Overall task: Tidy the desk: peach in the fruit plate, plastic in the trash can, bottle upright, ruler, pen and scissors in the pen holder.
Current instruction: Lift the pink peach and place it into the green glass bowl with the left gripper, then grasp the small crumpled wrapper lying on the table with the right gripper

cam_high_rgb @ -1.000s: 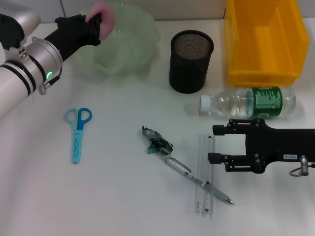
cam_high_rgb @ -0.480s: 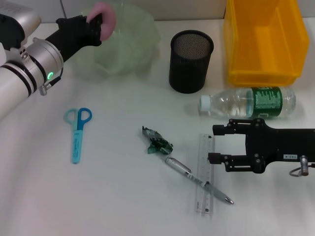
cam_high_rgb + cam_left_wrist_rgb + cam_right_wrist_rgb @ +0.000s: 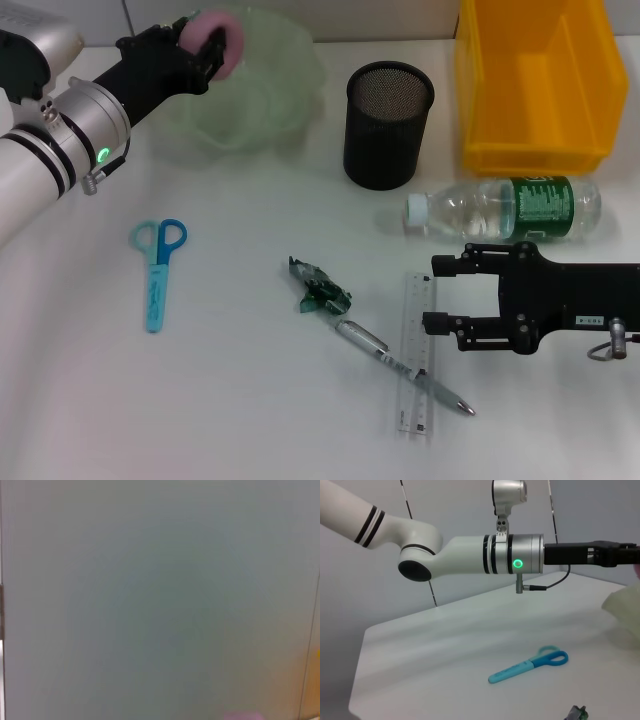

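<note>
You can make out print on the bottle [image 3: 505, 207]'s green label, but none of it reads. The ruler [image 3: 415, 350] shows tick marks only, with no legible numbers.

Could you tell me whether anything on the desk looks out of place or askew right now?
Yes. The bottle lies on its side in front of the yellow bin. The pen lies across the ruler, with crumpled plastic beside them and the scissors loose, all outside the pen holder.
</note>
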`<state>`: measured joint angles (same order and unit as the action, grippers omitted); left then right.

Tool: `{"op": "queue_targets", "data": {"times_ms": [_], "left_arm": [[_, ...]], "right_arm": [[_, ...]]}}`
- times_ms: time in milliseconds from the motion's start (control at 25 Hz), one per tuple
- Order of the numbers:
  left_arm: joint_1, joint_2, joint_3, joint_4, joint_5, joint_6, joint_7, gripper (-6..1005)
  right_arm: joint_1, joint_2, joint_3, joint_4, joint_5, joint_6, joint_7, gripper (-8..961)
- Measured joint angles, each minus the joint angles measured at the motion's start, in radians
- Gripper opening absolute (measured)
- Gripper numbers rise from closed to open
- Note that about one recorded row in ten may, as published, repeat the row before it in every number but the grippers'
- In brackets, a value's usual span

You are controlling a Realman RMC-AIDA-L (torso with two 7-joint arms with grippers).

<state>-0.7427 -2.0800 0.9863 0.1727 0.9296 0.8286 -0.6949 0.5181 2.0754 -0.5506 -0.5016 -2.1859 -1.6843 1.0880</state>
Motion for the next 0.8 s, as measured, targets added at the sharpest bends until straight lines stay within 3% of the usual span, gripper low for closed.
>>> {"op": "queue_targets", "data": {"times_ms": [320, 480, 800], "left_arm": [[0.004, 0.0, 0.0, 0.0, 0.0, 0.013, -0.002, 568], [0.004, 0.0, -0.001, 0.001, 0.0, 0.013, -0.002, 766], [0.003, 0.0, -0.001, 0.001, 0.0, 0.014, -0.004, 837]], "right_arm": [[0.0, 0.0, 0.0, 0.0, 0.0, 0.0, 0.0, 743], [0.0, 0.0, 0.0, 0.0, 0.0, 0.0, 0.001, 744], [0.002, 0.0, 0.0, 0.0, 0.0, 0.0, 0.001, 744]]}}
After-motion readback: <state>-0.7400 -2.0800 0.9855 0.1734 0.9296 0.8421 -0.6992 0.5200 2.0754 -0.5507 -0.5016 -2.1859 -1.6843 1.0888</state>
